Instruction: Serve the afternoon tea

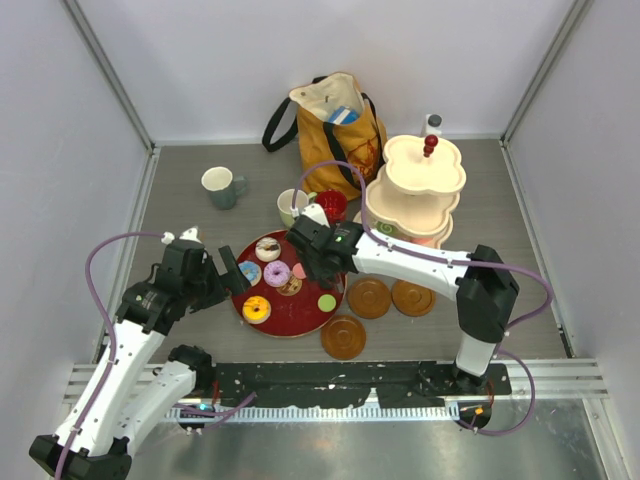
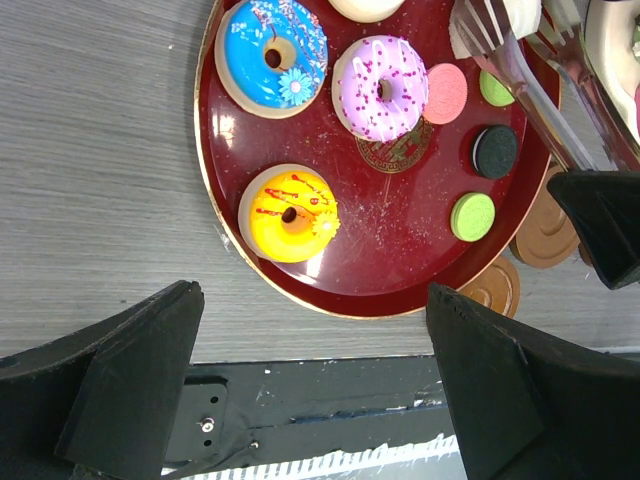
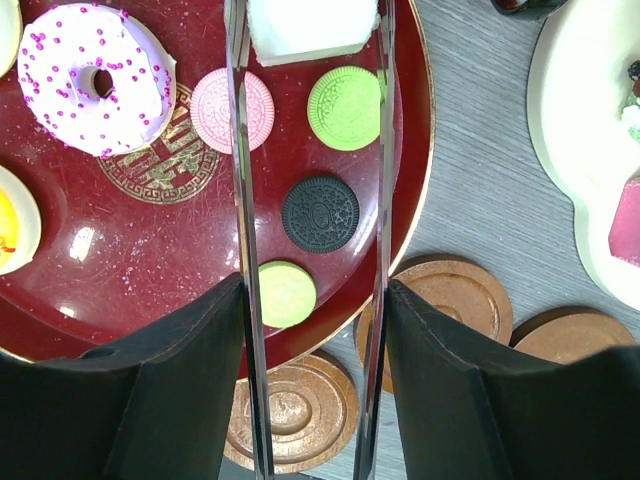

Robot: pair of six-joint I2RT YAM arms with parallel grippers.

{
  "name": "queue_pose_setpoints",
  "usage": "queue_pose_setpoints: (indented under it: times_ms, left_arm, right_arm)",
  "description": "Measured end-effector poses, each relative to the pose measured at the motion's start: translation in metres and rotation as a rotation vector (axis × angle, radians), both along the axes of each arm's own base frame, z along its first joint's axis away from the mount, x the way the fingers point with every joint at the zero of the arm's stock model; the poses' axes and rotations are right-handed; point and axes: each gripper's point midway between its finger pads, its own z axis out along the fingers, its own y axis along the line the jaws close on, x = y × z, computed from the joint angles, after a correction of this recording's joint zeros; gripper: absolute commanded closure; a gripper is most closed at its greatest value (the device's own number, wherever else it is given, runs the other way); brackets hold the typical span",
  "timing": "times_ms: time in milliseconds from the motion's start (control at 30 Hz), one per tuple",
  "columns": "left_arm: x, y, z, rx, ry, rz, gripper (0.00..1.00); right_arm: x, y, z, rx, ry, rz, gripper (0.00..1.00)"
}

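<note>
Top view: the left gripper (image 1: 228,277) stands released at the left rim of the red tray (image 1: 300,318). The right gripper (image 1: 312,217) is at the tray's far side, with the red mug (image 1: 333,204) just behind it and the cream stand (image 1: 420,185) to its right.

Left wrist view: the jaws are wide apart, and the yellow donut (image 2: 290,213) lies just ahead.

Right wrist view: the clear fingers (image 3: 240,150) are closing on a white cake piece (image 3: 310,30). Under them lie 4 macarons (image 3: 320,213), and 3 saucers (image 3: 455,300) are nearer the wrist.

Tray (image 1: 302,314) centre-front: donuts (image 1: 277,272) on its left half, macarons (image 3: 343,108) on its right half. Roll cake (image 3: 312,25) between right gripper (image 1: 310,218) fingers, over tray's right part. Three saucers (image 1: 369,297) just beside tray's right and front-right rim. Stand (image 1: 400,150) behind saucers. Two mugs (image 1: 292,208) behind tray; third mug (image 1: 219,186) well left. Tote bag (image 1: 335,130) rearmost.
</note>
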Motion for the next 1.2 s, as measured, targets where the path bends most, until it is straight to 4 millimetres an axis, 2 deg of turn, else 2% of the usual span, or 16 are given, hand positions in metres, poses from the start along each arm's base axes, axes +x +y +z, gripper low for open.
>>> queue_pose_setpoints:
  times_ms: [133,333,400,533,633,700,800,967,1067,1200]
  left_arm:
    - [0.0,0.0,0.0,0.0,0.0,0.0,0.0]
    - [0.0,0.0,0.0,0.0,0.0,0.0,0.0]
    - [0.0,0.0,0.0,0.0,0.0,0.0,0.0]
    - [0.0,0.0,0.0,0.0,0.0,0.0,0.0]
    - [0.0,0.0,0.0,-0.001,-0.002,0.0,0.0]
    - [0.001,0.0,0.0,-0.001,-0.003,0.0,0.0]
    - [0.001,0.0,0.0,-0.001,-0.003,0.0,0.0]
    - [0.001,-0.001,0.001,-0.002,-0.006,-0.001,0.0]
    - [0.001,-0.001,0.001,-0.002,-0.007,-0.001,0.0]
    - [0.001,-0.001,0.001,-0.002,-0.007,-0.001,0.0]
  right_arm:
    - [0.0,0.0,0.0,0.0,0.001,-0.002,0.53]
    - [-0.001,-0.001,0.005,0.017,-0.007,-0.003,0.55]
    - [-0.004,-0.005,0.014,0.04,-0.018,-0.002,0.55]
    - [-0.017,-0.022,0.046,0.13,-0.059,0.0,0.55]
    - [-0.031,-0.044,0.07,0.214,-0.095,-0.015,0.55]
    - [-0.04,-0.059,0.074,0.249,-0.105,-0.031,0.55]
    - [-0.057,-0.087,0.066,0.257,-0.092,-0.065,0.55]
    - [-0.077,-0.14,0.036,0.234,-0.044,-0.189,0.56]
    - [-0.079,-0.169,0.031,0.242,-0.044,-0.285,0.56]
    - [-0.074,-0.204,0.037,0.275,-0.081,-0.428,0.56]
